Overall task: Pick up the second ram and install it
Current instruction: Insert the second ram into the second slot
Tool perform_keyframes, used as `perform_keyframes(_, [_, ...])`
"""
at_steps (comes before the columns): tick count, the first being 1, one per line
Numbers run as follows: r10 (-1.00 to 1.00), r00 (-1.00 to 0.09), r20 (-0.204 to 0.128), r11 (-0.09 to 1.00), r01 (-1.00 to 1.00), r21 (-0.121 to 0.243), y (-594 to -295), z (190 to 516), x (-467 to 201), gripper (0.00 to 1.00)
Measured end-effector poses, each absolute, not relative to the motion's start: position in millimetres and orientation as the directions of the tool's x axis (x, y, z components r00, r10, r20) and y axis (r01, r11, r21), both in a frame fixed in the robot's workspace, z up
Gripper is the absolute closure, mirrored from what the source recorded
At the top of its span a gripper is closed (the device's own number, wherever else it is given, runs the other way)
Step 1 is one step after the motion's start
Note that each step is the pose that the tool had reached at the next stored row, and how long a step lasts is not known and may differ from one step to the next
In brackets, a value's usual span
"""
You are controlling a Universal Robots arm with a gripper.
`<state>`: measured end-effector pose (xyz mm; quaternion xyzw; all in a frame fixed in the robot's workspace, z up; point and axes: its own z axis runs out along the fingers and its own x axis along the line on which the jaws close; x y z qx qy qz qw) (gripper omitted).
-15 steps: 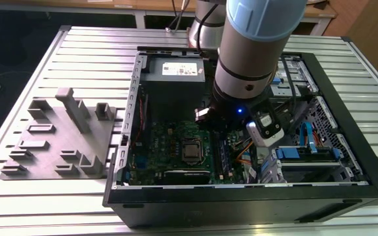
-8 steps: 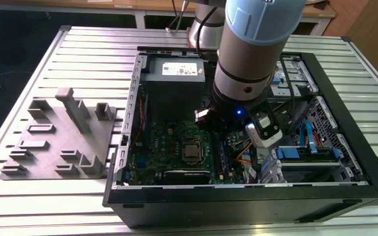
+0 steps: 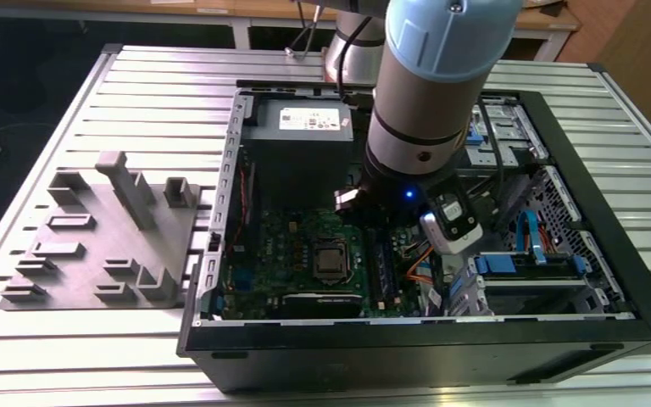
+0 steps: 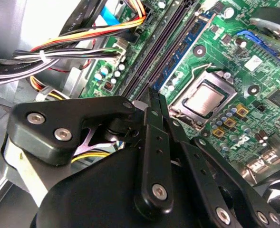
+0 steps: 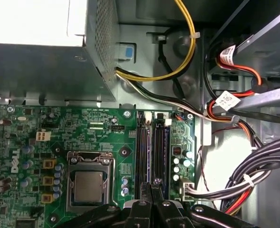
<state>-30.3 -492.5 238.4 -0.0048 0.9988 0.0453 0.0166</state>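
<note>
My gripper (image 4: 154, 97) hangs low inside the open computer case, its black fingers shut tip to tip with nothing visible between them. It is right over the long memory slots (image 5: 150, 149) of the green motherboard (image 5: 35, 124). In the second wrist view a thin dark blue strip (image 4: 185, 54) runs along the slot nearest the processor and lies low in the rail. It looks like a ram, but I cannot tell whether it is the second ram. In the first wrist view the gripper (image 5: 153, 183) points at the near end of the slots.
The processor socket (image 5: 89, 185) lies beside the slots. Cable bundles (image 5: 254, 190) crowd the other side, and the power supply (image 3: 301, 127) fills the case's far end. The arm (image 3: 416, 144) reaches down into the case (image 3: 416, 348). A grey moulded fixture (image 3: 99, 246) lies at the exterior view's left.
</note>
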Motion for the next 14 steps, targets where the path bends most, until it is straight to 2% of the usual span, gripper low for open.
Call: perform_keyframes(14, [-0.008, -0.999, -0.034, 0.996, -0.011, 0.09, -491.6, 234.4, -31.7, 0.92])
